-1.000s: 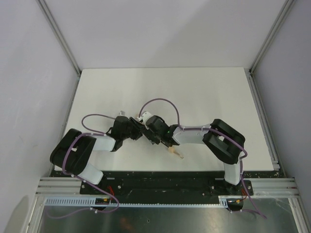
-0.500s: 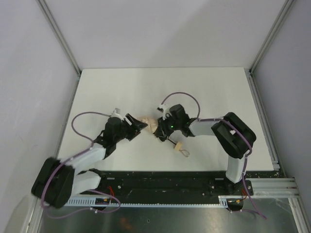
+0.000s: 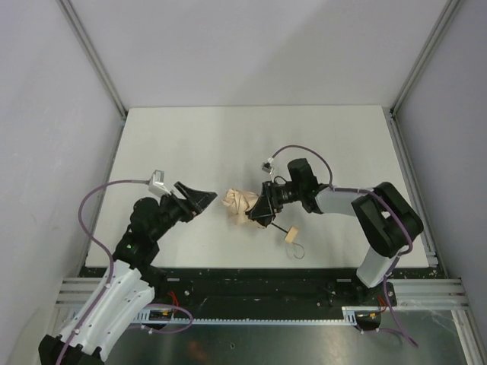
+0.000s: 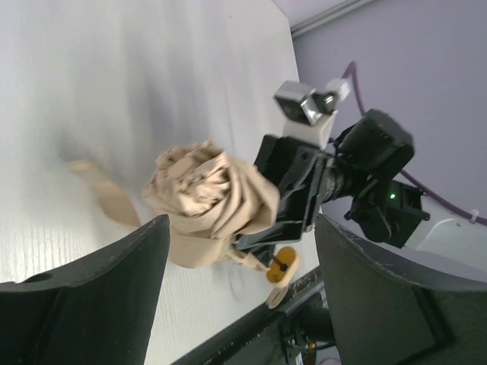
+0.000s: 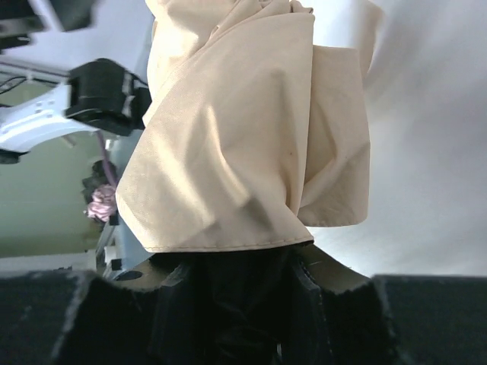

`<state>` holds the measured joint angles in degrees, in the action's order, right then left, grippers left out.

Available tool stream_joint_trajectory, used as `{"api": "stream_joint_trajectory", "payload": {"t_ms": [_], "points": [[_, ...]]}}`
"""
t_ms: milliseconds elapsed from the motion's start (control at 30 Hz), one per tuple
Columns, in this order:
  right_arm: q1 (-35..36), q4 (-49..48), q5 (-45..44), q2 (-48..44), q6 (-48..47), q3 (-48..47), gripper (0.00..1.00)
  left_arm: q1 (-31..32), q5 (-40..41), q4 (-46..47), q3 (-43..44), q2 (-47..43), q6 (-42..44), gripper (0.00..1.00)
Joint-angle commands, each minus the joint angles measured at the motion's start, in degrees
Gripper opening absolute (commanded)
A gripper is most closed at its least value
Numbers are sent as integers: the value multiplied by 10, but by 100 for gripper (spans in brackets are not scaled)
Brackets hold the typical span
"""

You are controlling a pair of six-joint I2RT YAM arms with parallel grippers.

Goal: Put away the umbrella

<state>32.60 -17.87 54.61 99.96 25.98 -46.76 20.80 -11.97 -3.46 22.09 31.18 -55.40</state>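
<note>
Right gripper (image 3: 261, 211) of mine is clamped on the compact umbrella of beige-tan fabric (image 3: 240, 204), at the base of its crumpled bundle, where the thin black shaft (image 3: 275, 226) comes out. The small pale wooden handle (image 3: 289, 236) with its cord loop (image 3: 297, 249) points to the near right over the white table (image 3: 190, 137). The umbrella is about in the middle of the table, a little to the near side (whether the fabric touches the surface I cannot tell). My left gripper (image 3: 208, 199) stands just left of the bundle, fingers wide apart and holding nothing. One loose fabric strap (image 4: 103, 199) trails from the bundle.
</note>
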Motion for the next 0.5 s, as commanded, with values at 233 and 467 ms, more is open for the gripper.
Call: {"api": "stream_joint_trajectory", "payload": {"t_ms": [233,467], "points": [[-10,-141,82,-84,132,-2,0,-14,-132,-32,4,-22,21,74],[-17,-97,59,-99,100,-9,0,-13,-154,-26,-6,-40,34,75]]}}
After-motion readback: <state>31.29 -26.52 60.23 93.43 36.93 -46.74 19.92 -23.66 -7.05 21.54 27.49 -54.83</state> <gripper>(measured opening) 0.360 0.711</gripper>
